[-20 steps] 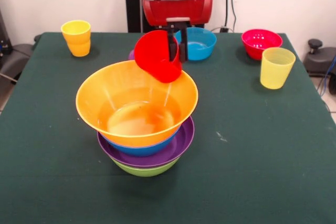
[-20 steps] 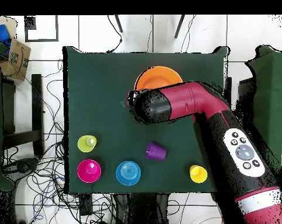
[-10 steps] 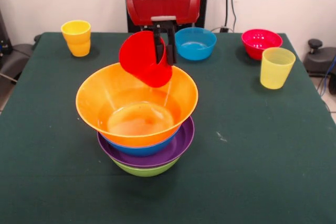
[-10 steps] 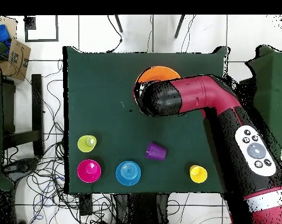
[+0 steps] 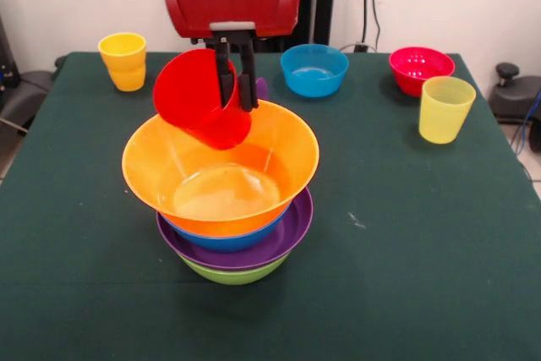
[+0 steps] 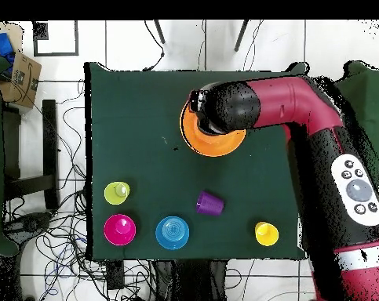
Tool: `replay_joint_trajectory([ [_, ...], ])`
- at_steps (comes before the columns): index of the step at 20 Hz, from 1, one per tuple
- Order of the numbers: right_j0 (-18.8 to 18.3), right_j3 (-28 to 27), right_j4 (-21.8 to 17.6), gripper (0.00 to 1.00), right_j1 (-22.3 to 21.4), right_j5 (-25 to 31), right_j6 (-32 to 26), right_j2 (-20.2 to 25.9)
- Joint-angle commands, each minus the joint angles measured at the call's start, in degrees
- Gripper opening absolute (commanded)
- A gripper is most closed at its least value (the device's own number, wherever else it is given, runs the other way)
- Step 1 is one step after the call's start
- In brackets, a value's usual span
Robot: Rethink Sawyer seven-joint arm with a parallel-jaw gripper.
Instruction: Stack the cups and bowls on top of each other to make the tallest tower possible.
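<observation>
My gripper (image 5: 236,95) is shut on the rim of a red cup (image 5: 196,99). It holds the cup tilted on its side over the far part of the wide orange bowl (image 5: 221,166). That bowl tops the tower, above the blue bowl (image 5: 226,240), the purple bowl (image 5: 286,234) and the green bowl (image 5: 234,276). In the overhead view the arm (image 6: 255,106) covers the gripper and part of the orange bowl (image 6: 212,143). A purple cup (image 6: 209,204) lies on its side and peeks out behind the fingers in the front view (image 5: 262,88).
An orange-yellow cup (image 5: 123,61) stands at the far left corner. A small blue bowl (image 5: 314,69), a red-pink bowl (image 5: 420,68) and a pale yellow cup (image 5: 445,108) stand along the far right. The green table (image 5: 423,251) fills the near half.
My gripper has carried the red cup leftwards in the front view, from the orange bowl's far right rim to over its far left part.
</observation>
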Motion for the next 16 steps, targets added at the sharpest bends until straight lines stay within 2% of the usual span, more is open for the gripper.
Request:
replay_joint_trajectory([
  [1, 2.9, -10.4, -1.6, 0.0, 7.9, 6.8, -19.1, 1.2],
  [8, 3.0, -11.3, -1.7, 0.0, 8.8, 6.7, -20.2, 0.9],
  [16, 2.4, -5.7, -1.7, 0.0, 6.9, 2.7, -16.6, 0.5],
])
